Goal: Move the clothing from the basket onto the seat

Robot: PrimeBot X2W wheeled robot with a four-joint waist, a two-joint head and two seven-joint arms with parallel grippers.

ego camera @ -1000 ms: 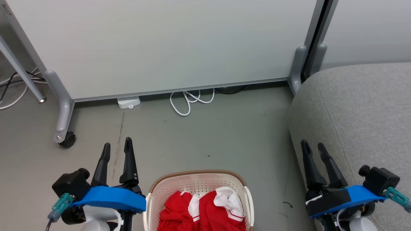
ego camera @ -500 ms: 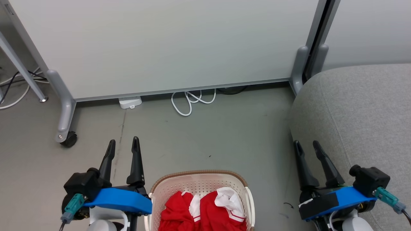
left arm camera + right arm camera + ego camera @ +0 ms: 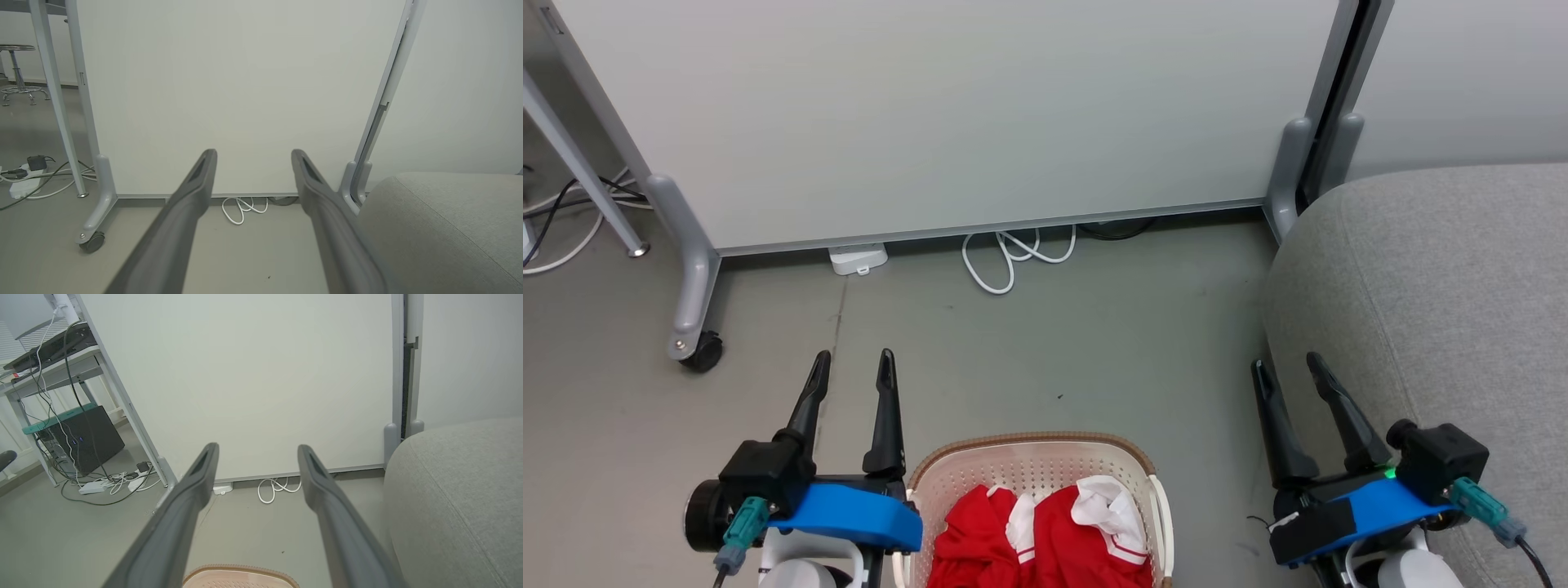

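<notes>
- Grey floor [image 3: 1045,343] nearest the robot holds one basket [image 3: 1029,447], cut off by the frame edge. The clothing [image 3: 1054,539] is heaped inside, apparently two red pieces.
- Left gripper [image 3: 854,354] and right gripper [image 3: 1285,359] flank it, both spread wide and empty, fingertips pointing beyond the heap.
- The left looks nearer the basket; the right is just beside the one seat [image 3: 1437,286].
- Two partition panels stand farthest.

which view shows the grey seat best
The head view: from above, the seat takes up the right side, rounded edge and broad top both plain. The left wrist view has its near corner at lower right; the right wrist view, its rounded end along the right.
</notes>
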